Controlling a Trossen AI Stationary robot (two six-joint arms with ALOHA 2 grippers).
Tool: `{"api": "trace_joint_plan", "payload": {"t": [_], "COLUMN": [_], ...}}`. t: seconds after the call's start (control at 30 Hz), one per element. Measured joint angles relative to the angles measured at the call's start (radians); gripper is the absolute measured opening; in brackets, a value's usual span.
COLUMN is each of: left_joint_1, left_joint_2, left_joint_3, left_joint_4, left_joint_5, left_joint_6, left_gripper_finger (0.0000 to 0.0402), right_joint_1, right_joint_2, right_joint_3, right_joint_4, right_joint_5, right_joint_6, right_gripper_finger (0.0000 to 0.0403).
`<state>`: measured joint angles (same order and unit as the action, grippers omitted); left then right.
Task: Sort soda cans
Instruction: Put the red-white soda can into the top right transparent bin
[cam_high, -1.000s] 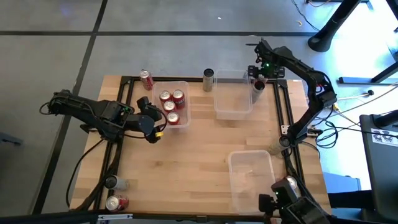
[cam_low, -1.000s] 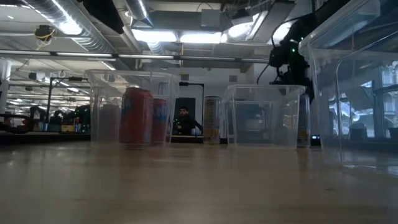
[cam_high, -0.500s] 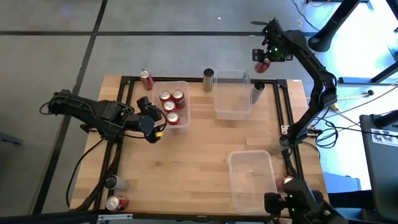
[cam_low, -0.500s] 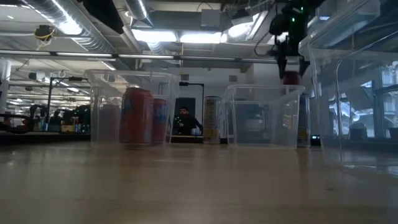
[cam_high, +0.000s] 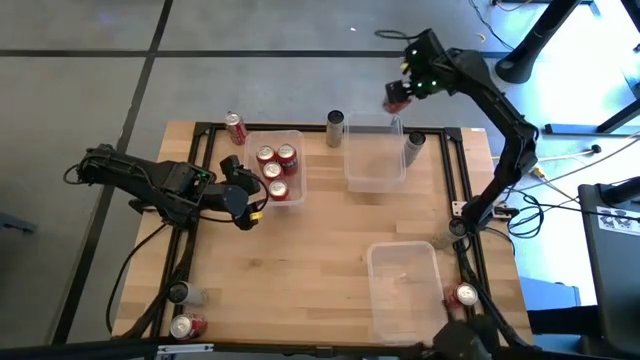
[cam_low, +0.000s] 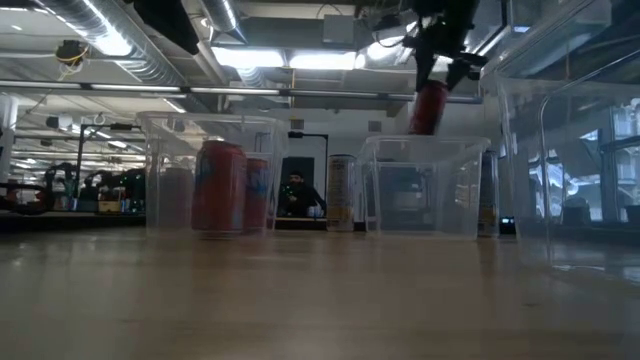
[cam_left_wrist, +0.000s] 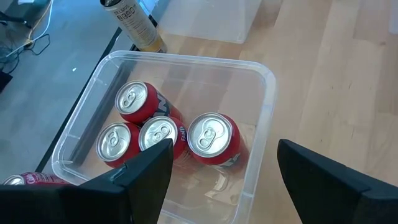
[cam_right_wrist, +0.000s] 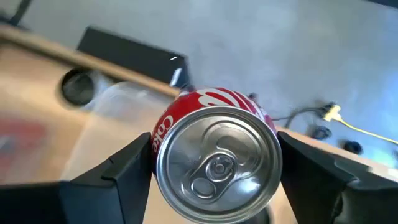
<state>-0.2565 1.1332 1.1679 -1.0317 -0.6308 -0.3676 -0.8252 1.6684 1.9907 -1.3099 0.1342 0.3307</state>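
a: what's on the table?

b: three clear bins. take the middle empty bin at the far edge as the marker. just left of it stands a dark can, then the bin of red cans, four in it. a third bin sits well nearer than the marker.

a: and the arms?

b: the right gripper hangs over the marker's far right corner, fingers clamped on a red can, tilted, off the table. the left gripper waits beside the red-can bin, fingers apart, holding nothing.

a: loose cans?

b: a grey can just right of the marker, a red one past the full bin.
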Motion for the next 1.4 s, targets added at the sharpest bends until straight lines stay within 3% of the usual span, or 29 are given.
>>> {"api": "trace_joint_plan", "payload": {"t": [0.3, 0.87, 1.4], "left_joint_1": [0.000, 0.000, 0.000], "left_joint_2": [0.000, 0.000, 0.000], "left_joint_3": [0.000, 0.000, 0.000], "left_joint_4": [0.000, 0.000, 0.003], "left_joint_5": [0.000, 0.000, 0.000], "left_joint_6": [-0.001, -0.005, -0.007], "left_gripper_finger": [0.0276, 0.0276, 0.0276], "right_joint_1": [0.120, 0.118, 0.118], "right_joint_2": [0.001, 0.004, 0.004], "right_joint_3": [-0.061, -0.405, -0.509], "right_joint_4": [0.023, 0.259, 0.385], "right_joint_5": [-0.015, -0.015, -0.015], "right_joint_6": [-0.025, -0.024, -0.022], "right_gripper_finger": [0.0282, 0.0282, 0.0282]}}
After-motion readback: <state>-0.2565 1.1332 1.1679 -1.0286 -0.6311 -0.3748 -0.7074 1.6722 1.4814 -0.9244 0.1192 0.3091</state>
